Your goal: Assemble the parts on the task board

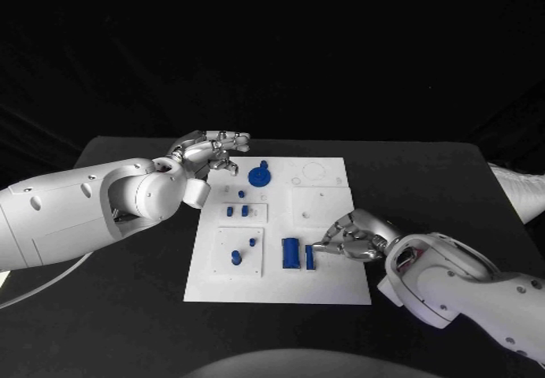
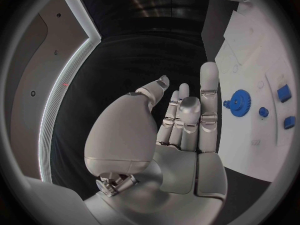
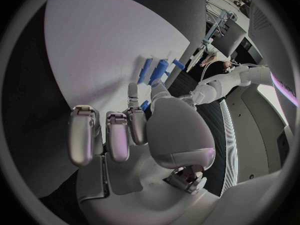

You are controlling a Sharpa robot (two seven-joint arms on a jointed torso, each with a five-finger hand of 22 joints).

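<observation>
R hand [image 1: 354, 239] shut, empty above thin blue strip [image 1: 309, 257] at task board [image 1: 329, 287] edge, L hand [image 1: 216, 150] released nr blue gear [image 1: 260, 175]; suggest keeping strip upright, seating slow.

Two white arms are seen from above. The left arm enters at 9 o'clock and is stretched toward 12 o'clock; its left robot hand [image 1: 213, 150] is held up with the fingers [image 2: 209, 92] extended, close together, and nothing in them. The right arm enters at 4 o'clock. Its right robot hand [image 1: 354, 237] is lowered, fingers [image 3: 117, 135] partly curled; nothing is pinched.
</observation>
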